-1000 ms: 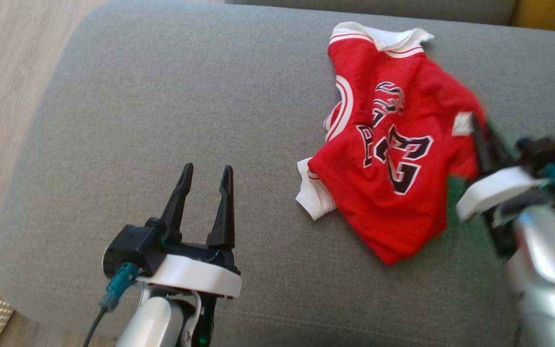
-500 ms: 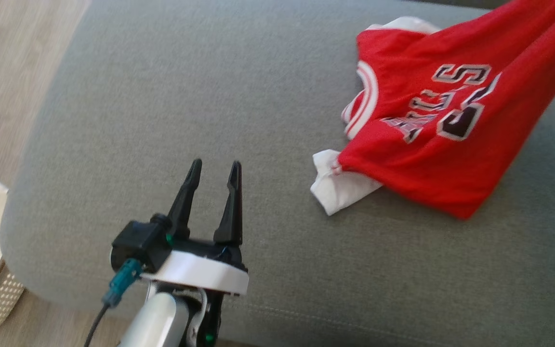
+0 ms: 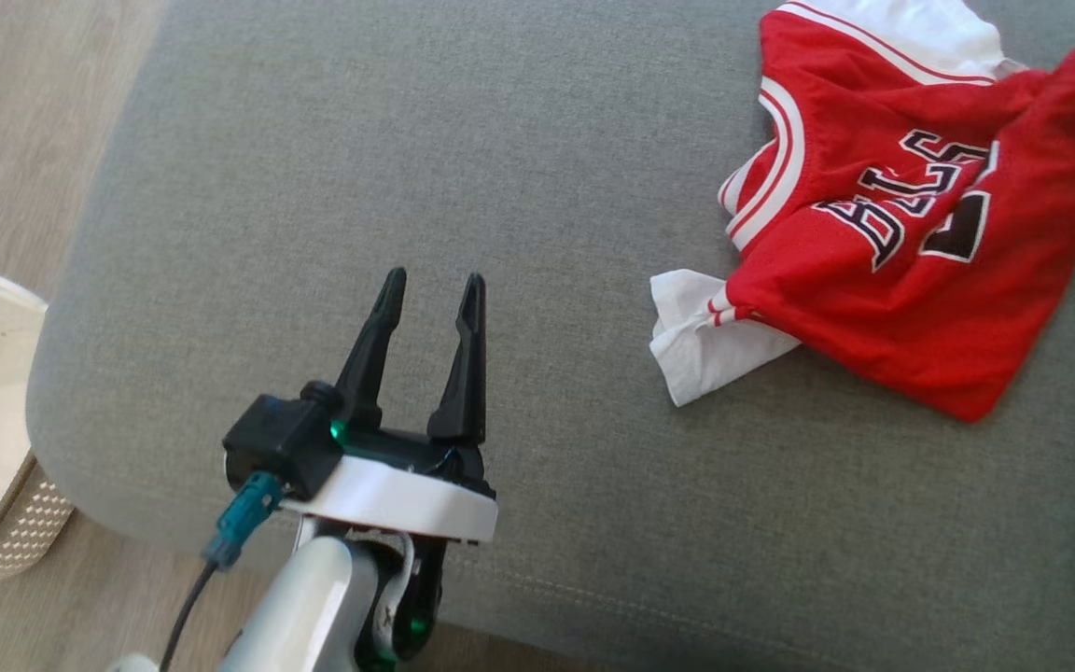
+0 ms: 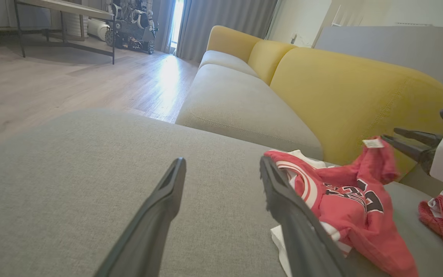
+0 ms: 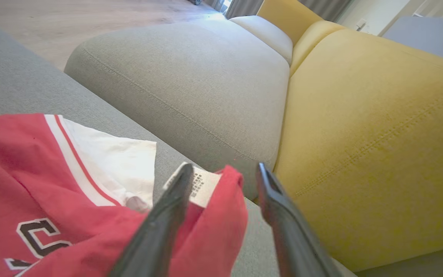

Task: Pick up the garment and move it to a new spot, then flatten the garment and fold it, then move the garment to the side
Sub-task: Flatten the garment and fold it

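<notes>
1. Position of jersey (image 3: 873, 289): it lies crumpled on the grey seat (image 3: 500, 140), toward the seat's back.
2. My left gripper (image 3: 434, 278): the fingers are spread wide and hold nothing. It hovers over bare seat. The jersey lies forward and to its right, well apart.
3. My right gripper (image 5: 223, 170): the fingers stand apart. The jersey's raised corner, with its label (image 5: 202, 185), sits between them and leans on one finger. It does not look clamped.
4. Long axis: I judge that the jersey runs from its white edge (image 3: 710, 341), on the side nearest my left gripper, to the raised corner at my right gripper.
5. Nearer arm: the right. To flatten the jersey, the left probably has to travel right to the white edge.
</notes>
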You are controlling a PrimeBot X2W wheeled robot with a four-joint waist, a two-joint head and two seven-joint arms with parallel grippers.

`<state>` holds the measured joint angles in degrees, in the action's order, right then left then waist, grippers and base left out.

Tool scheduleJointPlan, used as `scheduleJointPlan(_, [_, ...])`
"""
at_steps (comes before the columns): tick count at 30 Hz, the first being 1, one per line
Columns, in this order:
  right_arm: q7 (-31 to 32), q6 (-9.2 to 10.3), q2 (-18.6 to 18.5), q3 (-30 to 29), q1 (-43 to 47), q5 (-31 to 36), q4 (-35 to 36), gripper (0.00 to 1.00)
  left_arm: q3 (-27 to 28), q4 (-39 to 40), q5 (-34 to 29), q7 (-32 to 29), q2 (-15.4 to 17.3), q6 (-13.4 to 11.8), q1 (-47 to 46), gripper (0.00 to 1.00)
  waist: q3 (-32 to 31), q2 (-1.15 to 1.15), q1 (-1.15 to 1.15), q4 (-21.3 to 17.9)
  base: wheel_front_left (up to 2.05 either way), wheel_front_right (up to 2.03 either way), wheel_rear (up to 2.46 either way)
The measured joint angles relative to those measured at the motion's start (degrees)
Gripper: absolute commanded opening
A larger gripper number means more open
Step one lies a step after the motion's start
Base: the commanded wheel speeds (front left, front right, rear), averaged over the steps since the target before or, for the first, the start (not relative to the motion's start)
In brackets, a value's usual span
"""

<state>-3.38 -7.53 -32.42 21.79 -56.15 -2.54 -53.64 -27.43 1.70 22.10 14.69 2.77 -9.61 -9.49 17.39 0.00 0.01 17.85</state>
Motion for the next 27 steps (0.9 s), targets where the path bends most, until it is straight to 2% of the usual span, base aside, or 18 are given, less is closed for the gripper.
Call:
scheduleJointPlan(4, [-2.99,0.0,1.65,0.27,-0.91,-0.54,-2.55,1.0,0.35,-0.15,-0.43,0.0,0.0,-0.03,-0.33,1.0,-0.53,0.0,0.0,-1.02,0.0,0.0,0.0])
scheduleJointPlan(13, [-8.76,0.0,6.31,-0.82,-0.46,-3.23,-2.97,1.0,1.83,-0.52,-1.35,0.0,-0.01,0.05,-0.06,1.0,-3.46,0.0,-0.01,-4.63,0.0,0.0,0.0])
scheduleJointPlan(17, [-10.21,0.0,8.45,-2.32,3.08,-5.05,1.01,1.0,2.53,-0.78,-1.45,0.0,-0.01,0.12,0.23,1.0,-5.55,0.0,-0.01,-6.77,0.0,0.0,0.0])
scheduleJointPlan(21, [-10.78,0.0,10.54,-4.41,10.39,-7.27,7.11,1.0,3.42,-1.08,-1.85,0.0,-0.01,0.56,1.84,1.0,-7.78,0.0,-0.01,-8.96,0.0,0.0,0.0])
scheduleJointPlan(27, [-10.85,0.0,13.74,-11.29,23.09,-9.23,18.15,1.0,4.27,-1.26,-1.87,0.0,0.02,0.62,3.72,1.0,-10.66,0.0,-0.01,-12.27,0.0,0.0,0.0])
